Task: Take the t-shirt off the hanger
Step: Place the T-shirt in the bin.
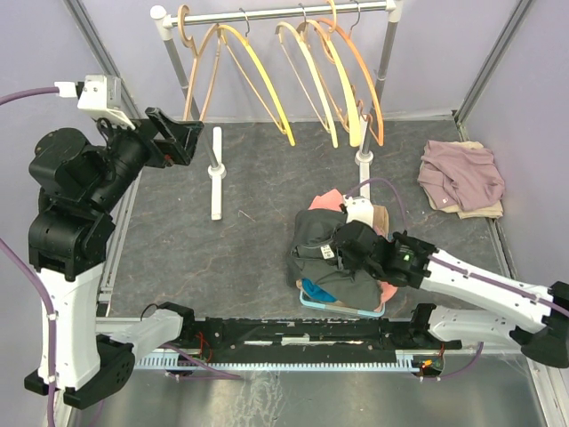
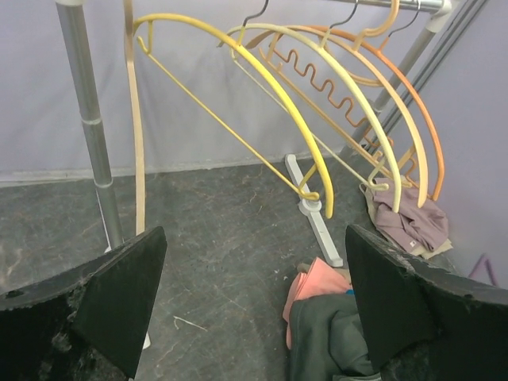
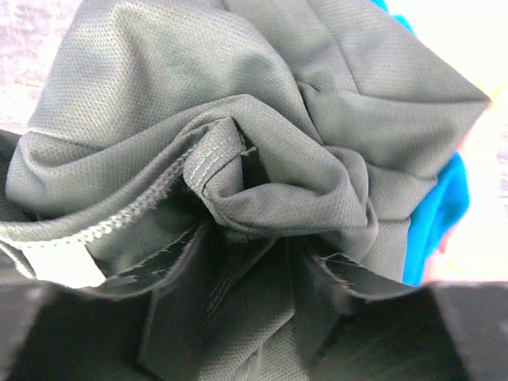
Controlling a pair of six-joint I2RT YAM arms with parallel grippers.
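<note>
The dark grey t-shirt point(image 1: 322, 242) lies bunched on top of a pile of clothes on the table, off any hanger. My right gripper point(image 1: 345, 253) is down on it. In the right wrist view its jaws point(image 3: 238, 274) stand parted, with a loose fold of the grey t-shirt point(image 3: 238, 103) lying between the fingers. My left gripper point(image 1: 178, 138) is raised at the left, wide open and empty; the left wrist view shows it point(image 2: 254, 266) facing the rack. Several bare hangers hang there, a yellow hanger point(image 2: 262, 87) nearest.
The rack's rail point(image 1: 276, 15) runs across the back on two posts with white feet point(image 1: 216, 173). The pile also holds a pink garment point(image 1: 327, 199) and a blue one point(image 1: 318, 292). A folded mauve garment point(image 1: 462, 176) lies at the back right.
</note>
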